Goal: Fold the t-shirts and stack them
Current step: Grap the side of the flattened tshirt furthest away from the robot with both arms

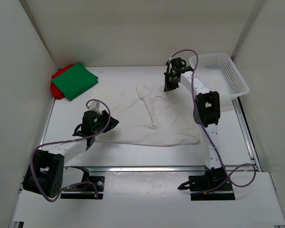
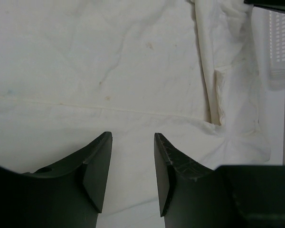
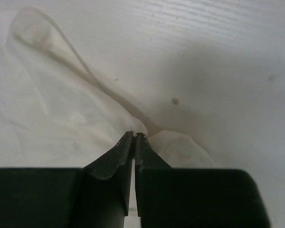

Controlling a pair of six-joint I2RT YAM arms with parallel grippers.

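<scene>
White t-shirt flat, lengthwise left-right, right hand pinching

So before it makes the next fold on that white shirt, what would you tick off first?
1. Right gripper has hold of the white t-shirt: ok, jaws shut at its far edge, cloth apparently pinched.
2. Left gripper has hold too: not ok, jaws open over the near hem, nothing between them.
3. Shirt lies smooth: not ok, a creased ridge runs down one side.
4. Finished stack is tidy: ok, green t-shirt folded on top of red t-shirt in the far left corner.
5. Basket clear of the cloth: ok, it stands apart at far right.
</scene>
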